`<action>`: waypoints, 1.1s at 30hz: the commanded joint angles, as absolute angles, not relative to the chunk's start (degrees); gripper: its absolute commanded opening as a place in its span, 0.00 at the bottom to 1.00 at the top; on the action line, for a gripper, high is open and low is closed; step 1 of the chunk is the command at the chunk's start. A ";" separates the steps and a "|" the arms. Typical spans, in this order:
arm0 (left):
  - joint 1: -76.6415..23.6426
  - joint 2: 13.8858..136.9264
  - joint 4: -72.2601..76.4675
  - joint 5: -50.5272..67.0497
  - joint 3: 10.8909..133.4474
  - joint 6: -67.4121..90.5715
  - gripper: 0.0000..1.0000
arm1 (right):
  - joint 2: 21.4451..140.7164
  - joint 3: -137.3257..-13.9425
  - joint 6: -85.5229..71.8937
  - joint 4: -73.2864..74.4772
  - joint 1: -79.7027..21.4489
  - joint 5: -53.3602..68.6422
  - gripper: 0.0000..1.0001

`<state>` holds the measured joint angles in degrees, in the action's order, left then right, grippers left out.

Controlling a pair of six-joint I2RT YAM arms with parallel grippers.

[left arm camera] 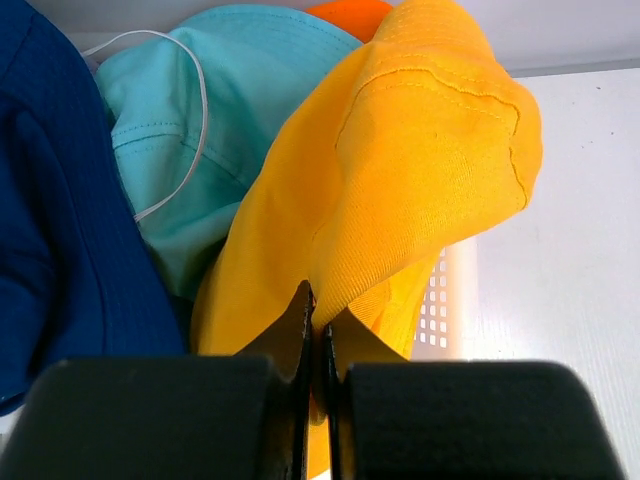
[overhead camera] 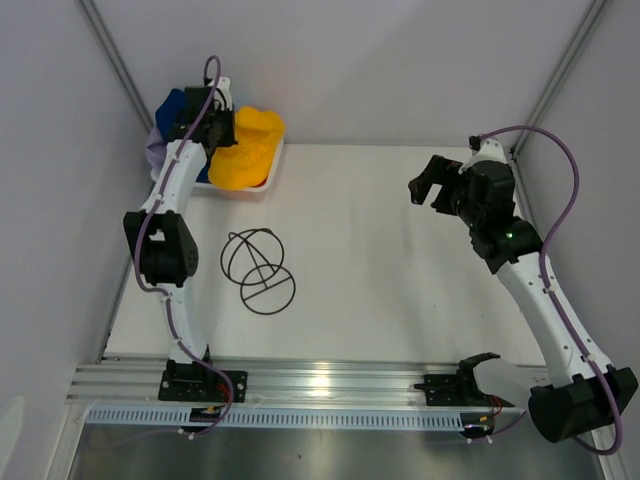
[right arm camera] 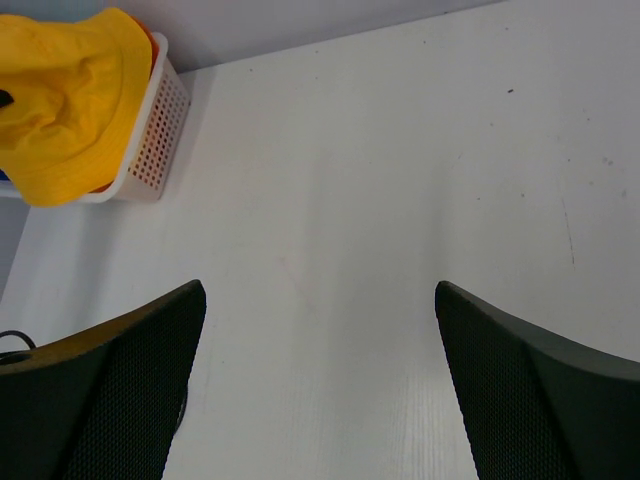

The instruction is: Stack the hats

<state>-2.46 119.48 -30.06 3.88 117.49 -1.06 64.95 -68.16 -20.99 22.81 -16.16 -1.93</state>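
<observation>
My left gripper (overhead camera: 222, 125) is shut on the brim of the yellow hat (overhead camera: 248, 148), which hangs over the front of the white mesh basket (overhead camera: 262, 186) at the far left. In the left wrist view my left gripper (left arm camera: 320, 310) pinches the yellow hat (left arm camera: 400, 170); the teal hat (left arm camera: 210, 110), the navy hat (left arm camera: 50, 220) and a bit of the orange hat (left arm camera: 350, 12) lie behind it. The navy hat (overhead camera: 172, 108) and lavender hat (overhead camera: 155, 150) show beside the arm. The red hat is hidden. My right gripper (overhead camera: 428, 185) is open and empty above the table's right side.
The black wire stand (overhead camera: 258, 270) stands on the white table, in front of the basket and left of centre. The basket (right arm camera: 160, 130) with the yellow hat (right arm camera: 70, 95) shows at the upper left of the right wrist view. Grey walls close in the far and side edges.
</observation>
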 commanded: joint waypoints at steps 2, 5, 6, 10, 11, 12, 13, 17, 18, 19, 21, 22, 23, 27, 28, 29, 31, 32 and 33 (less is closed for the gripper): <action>-2.55 112.34 -28.82 5.10 118.03 -2.02 0.01 | 63.20 -69.26 -21.97 21.98 -16.61 -2.64 0.99; -2.55 108.91 -33.02 5.18 119.88 -0.54 0.01 | 62.67 -68.03 -22.85 19.62 -16.70 -0.71 1.00; -2.55 106.29 -34.44 5.71 121.45 1.91 0.01 | 62.58 -67.51 -22.94 18.64 -16.70 1.30 1.00; -3.51 98.63 -42.44 9.83 126.56 7.73 0.01 | 63.80 -66.53 -23.12 11.44 -16.87 6.58 1.00; -4.12 96.79 -44.71 10.10 126.04 8.78 0.01 | 65.37 -67.23 -23.20 9.25 -16.79 9.12 0.99; -5.96 92.68 -45.52 10.37 125.60 8.35 0.01 | 66.52 -68.37 -23.29 8.71 -16.79 10.45 1.00; -7.11 90.90 -46.75 10.20 125.07 7.91 0.01 | 67.66 -69.86 -23.38 8.61 -16.87 11.68 0.99; -13.17 82.28 -54.55 7.39 119.81 6.50 0.01 | 73.29 -79.17 -23.82 10.90 -18.45 17.04 0.99; -14.92 80.44 -55.54 7.38 118.84 7.03 0.01 | 74.26 -79.62 -24.51 10.55 -18.89 17.83 1.00; -15.55 76.59 -56.33 7.30 115.96 8.16 0.01 | 74.44 -79.72 -24.87 9.33 -19.42 18.36 1.00; -16.43 72.36 -57.13 10.52 109.13 13.60 0.01 | 74.79 -78.67 -24.70 7.74 -21.18 19.25 1.00; -16.52 67.55 -55.56 12.46 106.90 15.45 0.01 | 74.88 -78.14 -24.26 7.04 -21.88 18.55 1.00; -17.22 65.15 -54.15 14.13 104.53 18.51 0.01 | 75.14 -77.79 -24.08 7.38 -22.67 18.37 0.99; -19.60 54.77 -50.01 16.26 90.92 20.39 0.01 | 75.59 -75.86 -26.01 8.79 -23.29 19.86 1.00; -19.77 53.54 -50.62 15.04 90.10 20.30 0.01 | 75.24 -74.89 -27.23 7.92 -23.47 20.30 1.00; -19.86 52.05 -51.32 14.16 88.96 19.78 0.01 | 74.97 -74.10 -27.68 7.56 -23.64 20.48 1.00; -19.86 51.33 -53.51 10.92 87.29 18.46 0.01 | 74.10 -72.17 -28.04 7.12 -24.43 19.87 1.00; -19.86 51.07 -54.05 9.85 86.67 18.11 0.01 | 73.74 -71.64 -28.12 7.21 -24.69 19.43 0.99; -19.86 50.98 -54.49 8.63 86.05 17.67 0.01 | 73.57 -70.85 -28.12 7.12 -25.05 19.16 1.00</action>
